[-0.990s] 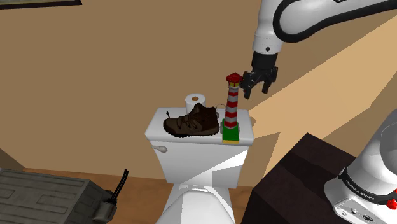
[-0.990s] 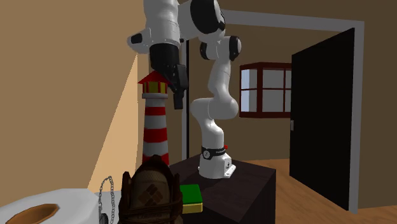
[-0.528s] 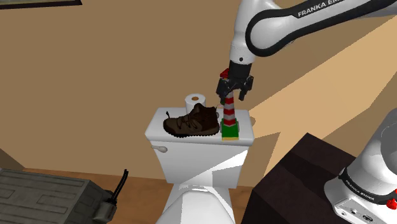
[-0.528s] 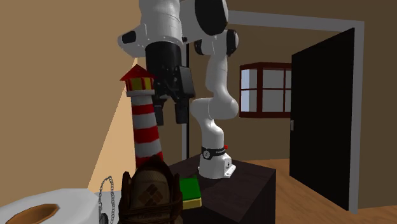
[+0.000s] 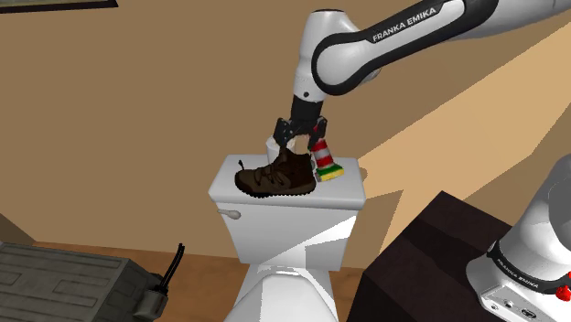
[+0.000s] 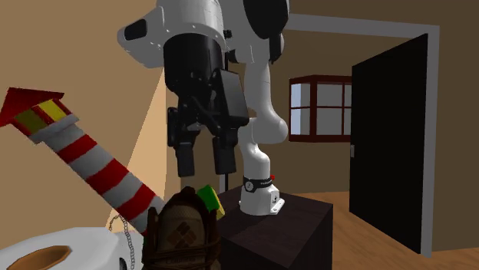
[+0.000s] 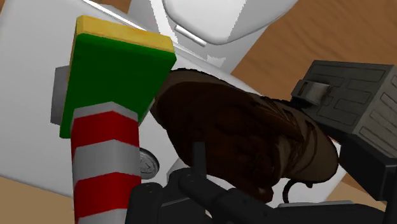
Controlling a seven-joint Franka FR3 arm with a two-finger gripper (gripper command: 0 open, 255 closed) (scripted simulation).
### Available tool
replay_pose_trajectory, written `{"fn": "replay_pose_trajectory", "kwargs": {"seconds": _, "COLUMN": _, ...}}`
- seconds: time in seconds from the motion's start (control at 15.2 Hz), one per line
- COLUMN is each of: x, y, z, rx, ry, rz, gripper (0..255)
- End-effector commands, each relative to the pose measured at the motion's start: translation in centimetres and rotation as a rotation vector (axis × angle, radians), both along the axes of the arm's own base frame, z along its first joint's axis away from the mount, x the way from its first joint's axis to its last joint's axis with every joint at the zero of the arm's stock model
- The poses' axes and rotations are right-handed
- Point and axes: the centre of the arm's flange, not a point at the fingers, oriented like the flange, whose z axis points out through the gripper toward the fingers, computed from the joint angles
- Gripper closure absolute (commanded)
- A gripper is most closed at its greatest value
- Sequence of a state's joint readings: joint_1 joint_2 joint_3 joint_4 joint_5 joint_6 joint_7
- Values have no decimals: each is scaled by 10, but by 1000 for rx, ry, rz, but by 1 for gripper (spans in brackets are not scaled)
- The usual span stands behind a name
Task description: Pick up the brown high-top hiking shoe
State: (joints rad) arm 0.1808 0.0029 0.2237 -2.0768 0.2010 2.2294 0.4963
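Brown and high at the ankle, the hiking shoe [image 5: 277, 177] lies on its sole on the white toilet tank lid [image 5: 225, 183], around the middle of the shoulder view. Its long axis runs along the lid, toe toward frame left and heel and collar toward frame right. The black gripper [image 6: 204, 170] hangs just above that collar end with its fingers spread apart and nothing between them. The shoe is therefore directly below and a little toward frame left of the fingertips. By my reading, a short descent over the ankle opening is what the grasp depends on.

Right beside the heel, a red-and-white striped toy lighthouse [image 6: 92, 165] leans steeply, its green base lifted near the shoe. I cannot tell whether it touches the fingers or the shoe. In the shoulder view its top is hidden behind the gripper. In the second exterior view the bottom edge cuts off the shoe, which is seen from the toe. The wrist view shows the shoe's upper close under the hand, but the collar opening is hard to make out.
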Motion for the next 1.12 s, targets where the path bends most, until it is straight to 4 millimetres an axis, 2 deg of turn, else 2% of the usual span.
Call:
{"fn": "replay_pose_trajectory", "kwargs": {"seconds": 0.0, "x": 17, "y": 17, "z": -6, "rx": 19, "ry": -14, "rz": -5, "gripper": 0}}
{"fn": "replay_pose_trajectory", "kwargs": {"seconds": 0.13, "x": 27, "y": 27, "z": -8, "rx": 30, "ry": -22, "rz": -7, "gripper": 0}}
{"fn": "replay_pose_trajectory", "kwargs": {"seconds": 0.59, "x": 27, "y": 27, "z": -48, "rx": 30, "ry": -22, "rz": -7, "gripper": 0}}
{"fn": "replay_pose_trajectory", "kwargs": {"seconds": 0.73, "x": 27, "y": 27, "z": -48, "rx": 30, "ry": -22, "rz": -7, "gripper": 0}}
{"fn": "replay_pose_trajectory", "kwargs": {"seconds": 0.79, "x": 27, "y": 27, "z": -48, "rx": 30, "ry": -22, "rz": -7, "gripper": 255}}
{"fn": "replay_pose_trajectory", "kwargs": {"seconds": 1.06, "x": 27, "y": 27, "z": -48, "rx": 30, "ry": -22, "rz": -7, "gripper": 255}}
